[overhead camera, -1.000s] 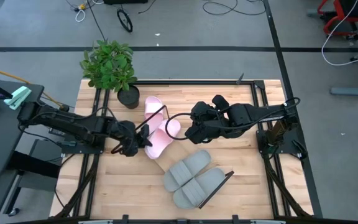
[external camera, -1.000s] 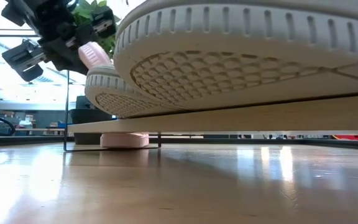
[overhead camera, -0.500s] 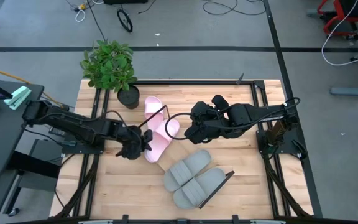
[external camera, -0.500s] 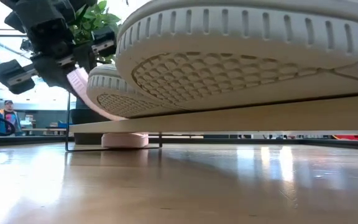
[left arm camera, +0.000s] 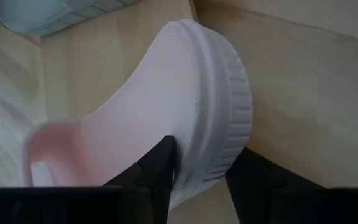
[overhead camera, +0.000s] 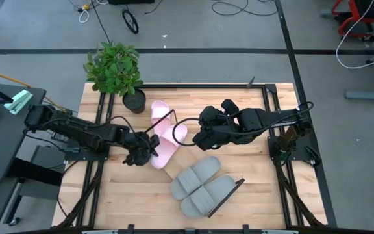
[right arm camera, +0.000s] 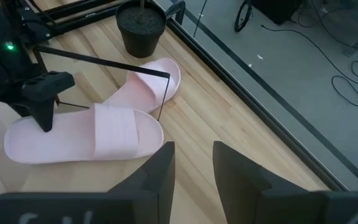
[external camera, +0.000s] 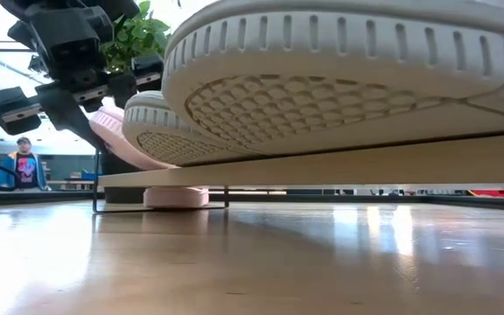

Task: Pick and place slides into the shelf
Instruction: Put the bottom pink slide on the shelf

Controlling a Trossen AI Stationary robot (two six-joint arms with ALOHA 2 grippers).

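Note:
One pale pink slide [overhead camera: 165, 145] lies slanted at the far-left end of the shelf [external camera: 322, 163]. Its toe end is down toward the board and its heel is raised. My left gripper [overhead camera: 148, 152] is opening around that heel end, as the right wrist view [right arm camera: 44, 112] also shows. A second pink slide [overhead camera: 161, 112] rests flat on the table just beyond. Two grey slides [overhead camera: 200, 185] lie side by side on the shelf's near-right part. My right gripper [overhead camera: 199, 140] hangs open above the table's middle with nothing between its fingers. My left gripper has the pink slide's rim at the heel end [left arm camera: 213, 158] between its two fingers, one finger [left arm camera: 161, 163] on the footbed side and one against the ribbed outer side. It slants down from the table's left. The heel [external camera: 103, 122] is raised and the slide slopes down toward the shelf.
A potted plant [overhead camera: 117, 68] stands at the table's far left corner, close to the second pink slide. A thin dark wire frame [right arm camera: 104, 62] rises at the shelf's end beside the slanted slide. A person [external camera: 24, 162] stands far off in the room.
My left gripper has come down with the pink slide and tipped a little. The slide, held a little higher a second ago, slopes with its toe end low behind the grey slides and its heel still raised.

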